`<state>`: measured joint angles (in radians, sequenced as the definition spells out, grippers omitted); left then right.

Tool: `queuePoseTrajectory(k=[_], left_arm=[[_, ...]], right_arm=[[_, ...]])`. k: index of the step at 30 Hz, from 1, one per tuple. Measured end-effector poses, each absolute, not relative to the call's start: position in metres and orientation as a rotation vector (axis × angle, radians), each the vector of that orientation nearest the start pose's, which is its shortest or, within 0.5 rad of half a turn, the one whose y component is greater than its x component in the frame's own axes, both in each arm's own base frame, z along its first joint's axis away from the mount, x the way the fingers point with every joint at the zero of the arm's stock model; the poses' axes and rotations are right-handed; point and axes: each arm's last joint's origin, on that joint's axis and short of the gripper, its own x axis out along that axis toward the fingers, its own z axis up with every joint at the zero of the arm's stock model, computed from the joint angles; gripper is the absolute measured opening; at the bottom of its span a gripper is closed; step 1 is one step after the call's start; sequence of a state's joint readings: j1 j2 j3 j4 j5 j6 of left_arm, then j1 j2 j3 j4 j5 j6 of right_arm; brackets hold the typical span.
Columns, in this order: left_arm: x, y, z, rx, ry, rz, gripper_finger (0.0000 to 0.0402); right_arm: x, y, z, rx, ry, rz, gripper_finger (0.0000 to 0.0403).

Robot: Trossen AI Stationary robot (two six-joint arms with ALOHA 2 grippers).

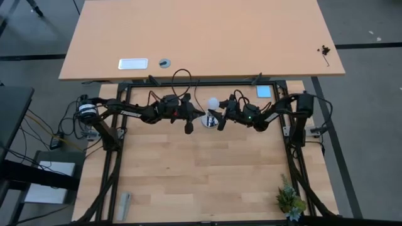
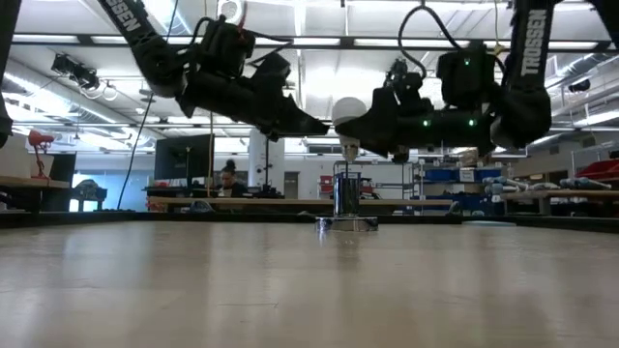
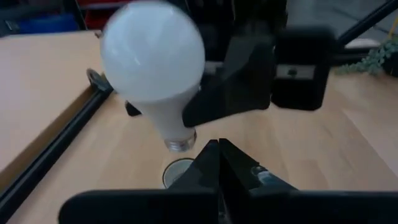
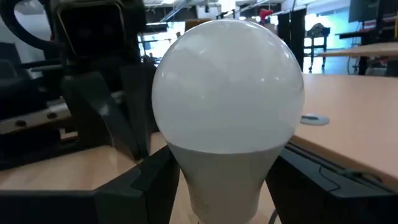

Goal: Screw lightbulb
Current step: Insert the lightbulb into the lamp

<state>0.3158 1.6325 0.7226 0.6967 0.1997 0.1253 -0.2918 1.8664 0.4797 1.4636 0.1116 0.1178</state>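
The white frosted lightbulb [image 1: 213,102] hangs upright over the middle of the table's far part, globe up, silver screw base [image 3: 180,143] down. Under it the round silvery socket [image 2: 346,208] stands on the table; the bulb's base is a little above the socket's opening [image 3: 176,170]. My right gripper [image 1: 220,117] is shut on the bulb. My left gripper [image 1: 189,123] is shut and empty just left of the bulb and socket, with its fingertips [image 3: 217,152] pointing at them and above the table [image 2: 315,127]. My right gripper pinches the bulb's tapering neck [image 4: 217,174], just under the globe, between its two fingers [image 4: 152,183]. The fingers come in level from the table's right side. The bulb stands upright in the hold, screw base down, lifted clear of the table and over the socket.
A thin black cord [image 1: 182,75] loops from the socket toward the far edge. A small green plant [image 1: 290,201] stands at the near right corner and a grey flat piece [image 1: 124,204] lies at the near left. A second table [image 1: 201,37] lies beyond.
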Motion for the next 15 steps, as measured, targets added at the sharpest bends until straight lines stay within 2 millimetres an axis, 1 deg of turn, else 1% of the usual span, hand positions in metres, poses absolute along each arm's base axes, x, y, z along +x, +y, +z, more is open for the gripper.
queuePoseTrajectory(k=[3, 7, 12, 15], left_arm=[[0.305, 0.096, 0.186, 0.07, 0.138, 0.116, 0.0003], [0.296, 0.095, 0.182, 0.065, 0.082, 0.125, 0.0002], [0.293, 0.094, 0.178, 0.065, 0.086, 0.125, 0.0001], [0.293, 0.094, 0.178, 0.075, 0.088, 0.126, 0.0001]], right_arm=[[0.285, -0.089, 0.126, 0.13, -0.116, -0.398, 0.0226], [0.286, -0.09, 0.115, 0.138, -0.108, -0.401, 0.0212], [0.289, -0.091, 0.104, 0.153, -0.074, -0.428, 0.0204], [0.295, -0.091, 0.099, 0.158, -0.07, -0.424, 0.0203]])
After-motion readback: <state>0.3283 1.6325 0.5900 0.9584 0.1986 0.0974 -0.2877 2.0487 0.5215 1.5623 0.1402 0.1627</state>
